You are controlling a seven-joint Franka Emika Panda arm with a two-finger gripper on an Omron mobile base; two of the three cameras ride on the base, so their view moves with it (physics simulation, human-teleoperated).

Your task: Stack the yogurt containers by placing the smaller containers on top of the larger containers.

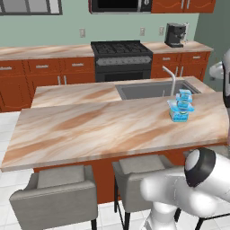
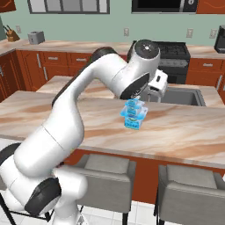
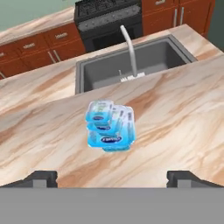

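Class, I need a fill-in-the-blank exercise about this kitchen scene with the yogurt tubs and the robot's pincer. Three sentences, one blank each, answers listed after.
1. The yogurt containers stand in one ____ on the counter.
2. Behind them, set into the counter, is the ____ with its faucet.
3. The pincer is ____, its fingertips set far apart and holding nothing.

Missing words: stack; sink; open

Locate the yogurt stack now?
The yogurt stack stands on the island counter, right of centre in the left base view, just in front of the sink and its faucet.
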